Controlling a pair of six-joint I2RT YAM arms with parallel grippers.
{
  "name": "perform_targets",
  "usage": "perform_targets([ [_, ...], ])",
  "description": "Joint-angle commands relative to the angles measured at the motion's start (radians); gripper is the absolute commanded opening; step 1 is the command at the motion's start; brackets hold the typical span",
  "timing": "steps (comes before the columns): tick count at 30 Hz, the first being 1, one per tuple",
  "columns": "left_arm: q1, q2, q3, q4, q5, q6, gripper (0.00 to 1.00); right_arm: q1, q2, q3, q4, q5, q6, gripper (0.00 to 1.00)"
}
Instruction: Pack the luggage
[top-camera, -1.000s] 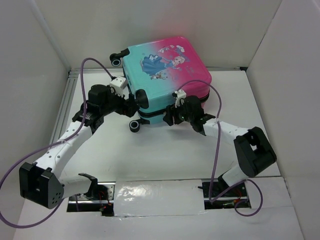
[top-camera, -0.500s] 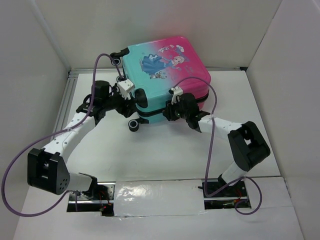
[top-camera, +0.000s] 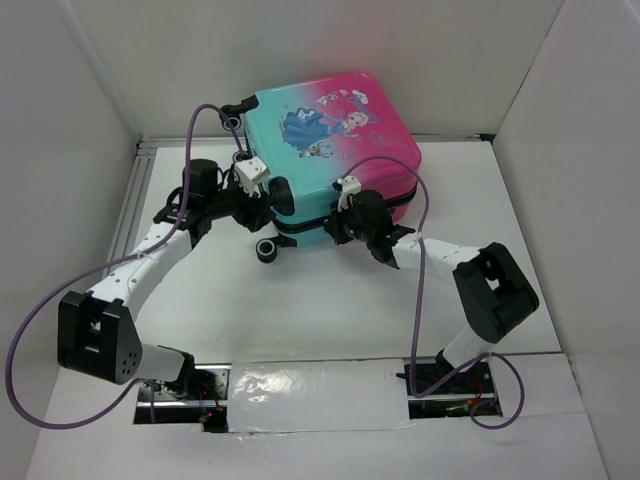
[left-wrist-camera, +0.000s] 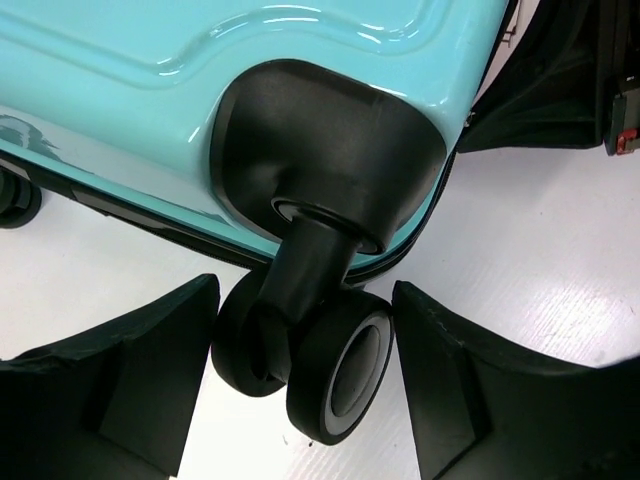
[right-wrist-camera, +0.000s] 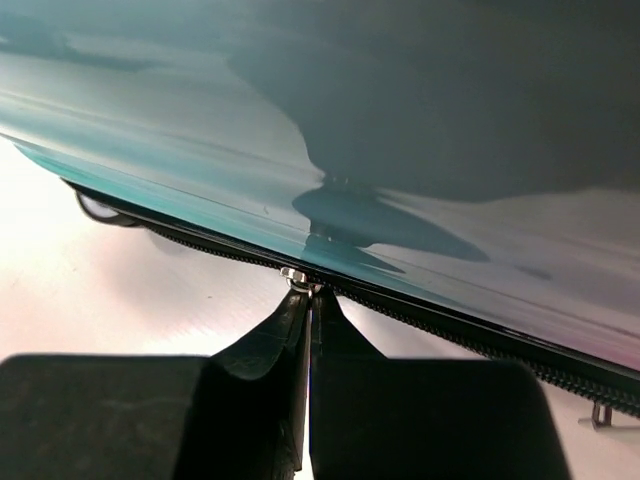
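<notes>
The luggage (top-camera: 330, 140), a teal-to-pink hard shell with a cartoon print, lies flat and closed at the back of the table. Its teal shell (left-wrist-camera: 250, 50) fills the top of the left wrist view. My left gripper (top-camera: 268, 208) is at its left side. There both fingers (left-wrist-camera: 150, 390) touch a black double caster wheel (left-wrist-camera: 330, 365), one on each side. My right gripper (top-camera: 338, 228) is at the front edge, shut on the silver zipper pull (right-wrist-camera: 297, 277) on the black zipper line (right-wrist-camera: 450, 325).
A free wheel (top-camera: 267, 250) sticks out just in front of the left gripper, and another (top-camera: 232, 122) at the back left corner. White walls close in the table on three sides. A metal rail (top-camera: 138, 190) runs along the left. Purple cables (top-camera: 425, 290) loop over both arms.
The left arm reached in to the wheel and its fingers narrowed onto it. The right gripper moved up to the zipper line and closed on the pull.
</notes>
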Motion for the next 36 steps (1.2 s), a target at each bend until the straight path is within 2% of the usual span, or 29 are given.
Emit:
perform_targets([
  [1, 0.001, 0.017, 0.024, 0.035, 0.017, 0.008, 0.81, 0.021, -0.031, 0.0, 0.088, 0.147, 0.009, 0.0],
  [2, 0.001, 0.028, 0.024, 0.035, 0.006, -0.001, 0.79, 0.021, -0.019, 0.009, 0.064, 0.199, 0.024, 0.0],
  [3, 0.001, 0.028, 0.024, 0.035, 0.006, -0.001, 0.77, 0.021, -0.019, 0.027, 0.031, 0.331, 0.047, 0.0],
  [5, -0.008, 0.028, 0.024, 0.035, -0.034, -0.001, 0.73, 0.021, -0.008, 0.037, -0.066, 0.479, 0.099, 0.0],
  [6, -0.008, 0.028, 0.024, 0.046, -0.055, -0.012, 0.7, 0.021, -0.008, 0.049, -0.093, 0.516, 0.108, 0.0],
  [9, -0.008, 0.037, 0.024, 0.055, -0.075, -0.021, 0.68, 0.01, -0.029, 0.049, -0.171, 0.604, 0.117, 0.0],
  [20, -0.018, 0.077, 0.024, 0.055, -0.086, -0.021, 0.65, -0.111, -0.077, 0.08, -0.296, 0.643, 0.118, 0.0],
  [28, -0.027, 0.077, 0.033, 0.055, -0.077, -0.021, 0.65, -0.215, -0.086, 0.081, -0.296, 0.609, 0.055, 0.0],
  [36, -0.027, 0.077, 0.033, 0.046, -0.077, -0.021, 0.65, -0.251, -0.084, 0.09, -0.286, 0.558, 0.003, 0.0],
])
